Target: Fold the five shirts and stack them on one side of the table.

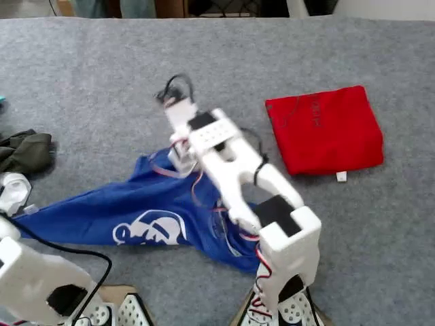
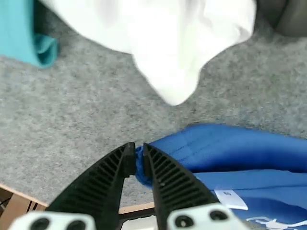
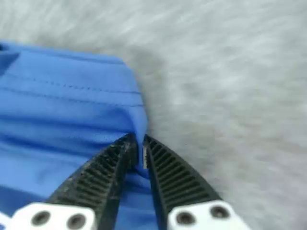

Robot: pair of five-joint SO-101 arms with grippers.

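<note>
While the blue shirt (image 1: 146,210) lies crumpled, left fingers (image 2: 169,178) and right fingers (image 3: 168,168) each pinch its edge.

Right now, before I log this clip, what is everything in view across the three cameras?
folded shirt: one, red, far right of the table, apart from the rest
spread shirt: one, blue with a white print, lying unfolded across the near middle
crumpled shirt: one, dark green, at the table's left edge
bunched shirt: one, white, just beyond the spread shirt's left corner
garment: one, teal, beside the bunched shirt
table cover: one, grey felt, under everything
left gripper: one, black fingers, shut on the spread shirt's left corner
right gripper: one, black fingers, shut on an edge of the spread shirt
</note>
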